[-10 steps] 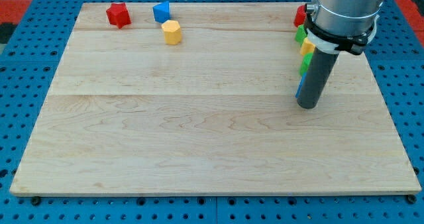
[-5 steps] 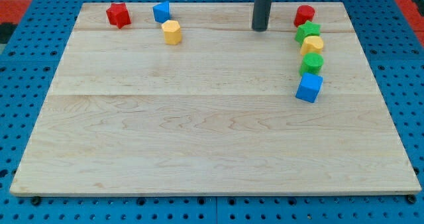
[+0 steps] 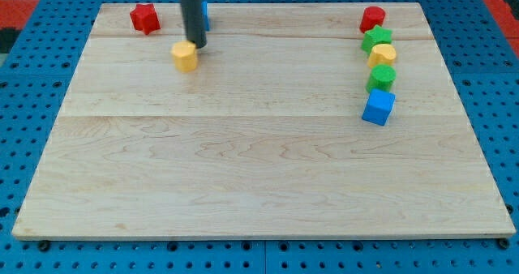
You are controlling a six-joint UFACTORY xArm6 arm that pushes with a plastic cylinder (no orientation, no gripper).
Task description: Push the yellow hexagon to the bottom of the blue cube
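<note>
The yellow hexagon (image 3: 185,56) lies near the view's top left on the wooden board (image 3: 259,169). My tip (image 3: 197,44) stands right at its upper right edge, touching or nearly touching it. The rod hides most of a blue block (image 3: 205,14) at the view's top; only a sliver shows to the rod's right. A blue cube (image 3: 378,108) sits at the view's right, at the lower end of a column of blocks, far from the tip.
A red block (image 3: 144,18) sits at the top left. At the right, a column runs downward: red block (image 3: 372,19), green block (image 3: 377,39), yellow block (image 3: 382,55), green block (image 3: 380,78).
The rod swept from the right column to the top middle, then to the top left. The yellow hexagon has shifted down and to the left from beside the blue block.
</note>
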